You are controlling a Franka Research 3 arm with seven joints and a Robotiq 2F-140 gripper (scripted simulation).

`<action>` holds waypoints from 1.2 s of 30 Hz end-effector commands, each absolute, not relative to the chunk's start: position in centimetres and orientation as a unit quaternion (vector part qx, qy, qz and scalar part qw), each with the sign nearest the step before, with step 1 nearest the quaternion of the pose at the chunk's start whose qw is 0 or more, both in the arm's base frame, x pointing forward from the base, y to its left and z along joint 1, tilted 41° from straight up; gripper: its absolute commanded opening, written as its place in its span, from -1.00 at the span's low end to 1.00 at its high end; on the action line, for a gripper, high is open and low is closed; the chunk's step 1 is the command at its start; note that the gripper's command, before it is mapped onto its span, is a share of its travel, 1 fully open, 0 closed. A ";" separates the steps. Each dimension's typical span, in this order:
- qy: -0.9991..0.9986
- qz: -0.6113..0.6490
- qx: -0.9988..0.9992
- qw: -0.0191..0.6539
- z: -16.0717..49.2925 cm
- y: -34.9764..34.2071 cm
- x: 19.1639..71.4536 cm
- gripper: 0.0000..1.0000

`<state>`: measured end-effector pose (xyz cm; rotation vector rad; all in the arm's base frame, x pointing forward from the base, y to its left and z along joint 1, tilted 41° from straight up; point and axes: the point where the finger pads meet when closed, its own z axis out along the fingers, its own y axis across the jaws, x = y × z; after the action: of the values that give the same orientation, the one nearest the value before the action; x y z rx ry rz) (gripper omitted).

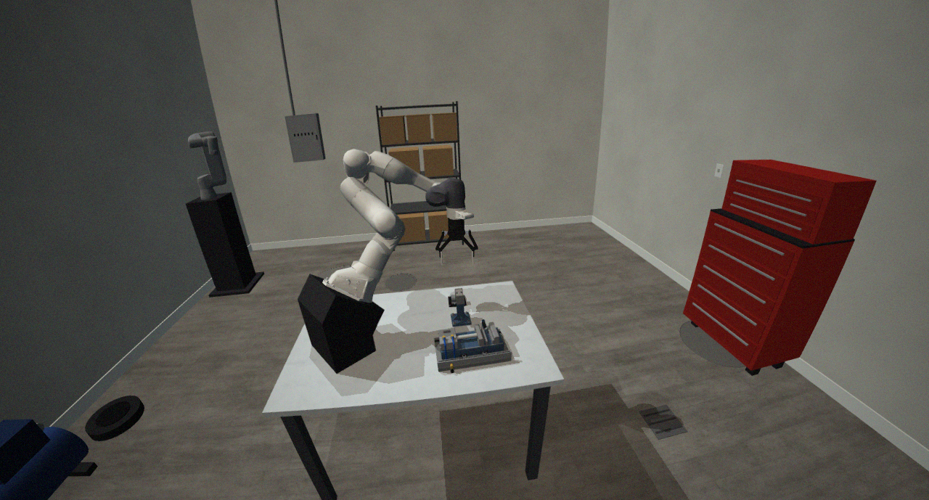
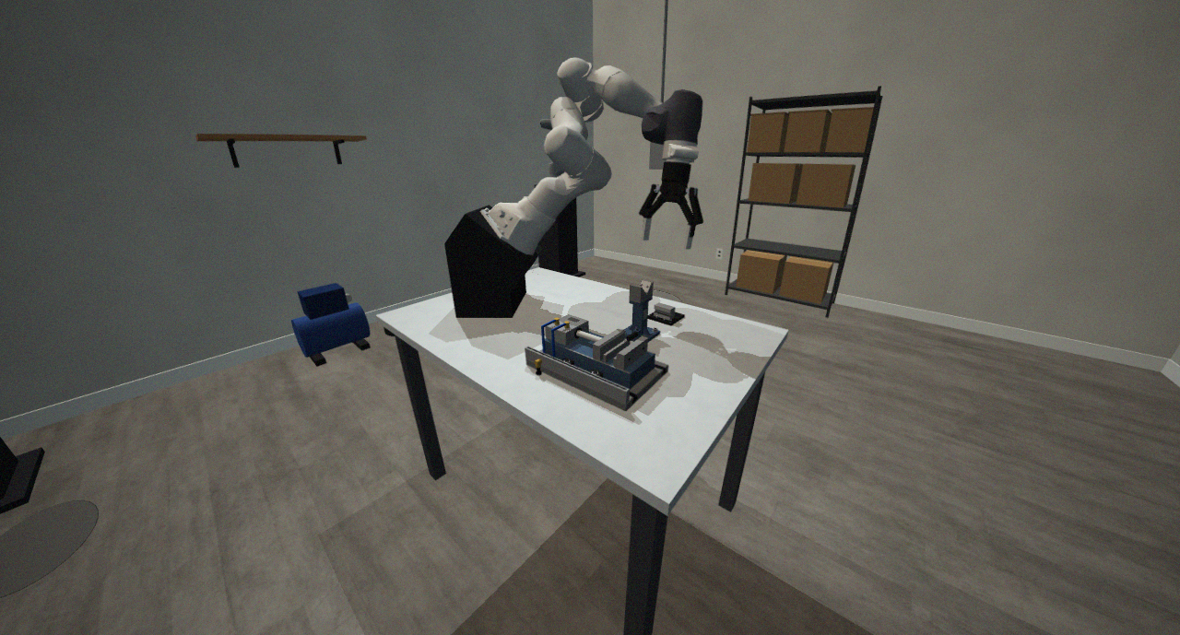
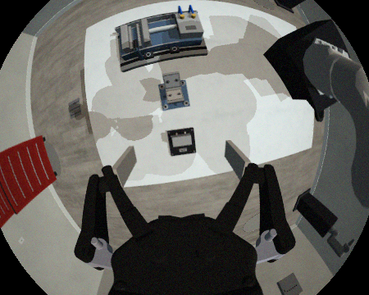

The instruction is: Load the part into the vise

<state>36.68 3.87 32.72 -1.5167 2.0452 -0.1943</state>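
The part, a grey block (image 2: 664,308) (image 3: 181,141), lies on the black infeed plate (image 3: 189,152) (image 2: 678,318). Its slot cannot be made out. My gripper (image 1: 458,257) (image 2: 668,241) (image 3: 179,151) is open and empty, pointing down high above the table's far side, over the infeed plate. The V-block (image 1: 458,295) (image 2: 640,291) (image 3: 174,88) stands on its blue post between the infeed plate and the vise, empty. The vise (image 1: 474,347) (image 2: 600,358) (image 3: 161,37) is open with nothing seen between its jaws. The work stop is too small to tell.
The vise sits in a grey tray (image 1: 477,362) (image 2: 577,377) near the table's front. The arm's black pedestal (image 1: 337,332) (image 2: 487,268) stands at the table's left side. A shelf rack with boxes (image 1: 419,128) (image 2: 800,182) and a red tool cabinet (image 1: 766,269) stand away from the table.
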 end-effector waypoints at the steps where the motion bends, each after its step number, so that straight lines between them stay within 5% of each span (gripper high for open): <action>1: 0.760 -0.074 -0.575 0.293 32.8 4.1 36.7 1.00; 36: 0.740 -0.066 -0.587 0.322 33.4 6.1 36.5 1.00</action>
<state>36.57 5.88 33.45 -1.5249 1.9570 -0.1759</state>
